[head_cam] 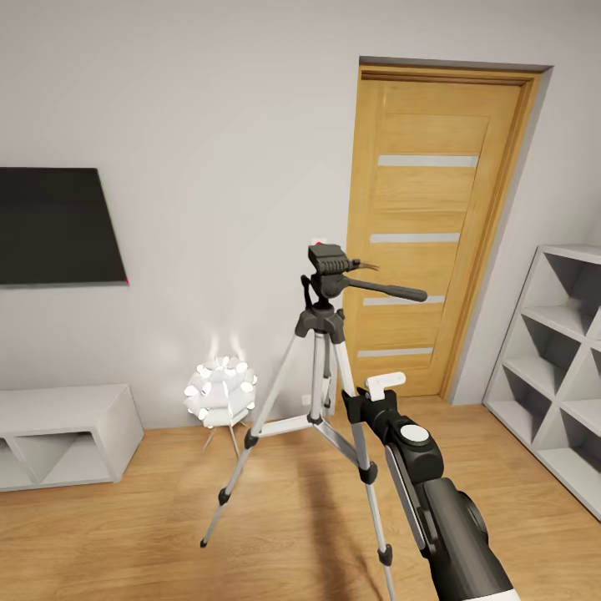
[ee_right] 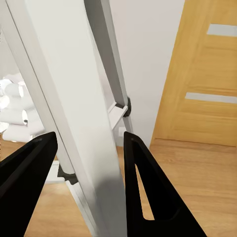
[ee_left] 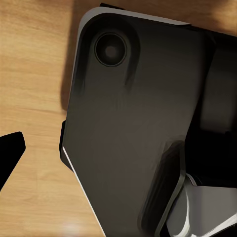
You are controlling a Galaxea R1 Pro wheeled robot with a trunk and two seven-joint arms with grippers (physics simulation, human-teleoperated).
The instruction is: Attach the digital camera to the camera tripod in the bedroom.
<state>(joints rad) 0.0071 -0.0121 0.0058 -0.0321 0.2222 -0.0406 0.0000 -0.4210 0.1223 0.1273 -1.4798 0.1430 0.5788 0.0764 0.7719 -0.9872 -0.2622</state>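
I'm holding right gripper (ee_right: 89,163) spread, fingers straddling silver leg of camera tripod (head_cam: 321,392), not pinching it. Tripod standing upright on wood floor (head_cam: 125,534), just ahead of right arm, before oak door (head_cam: 426,234). Tripod head (head_cam: 327,267) sitting well above gripper; no digital camera perched there, just a small red mark showing. Left gripper: I'm unable to tell spread or closed.
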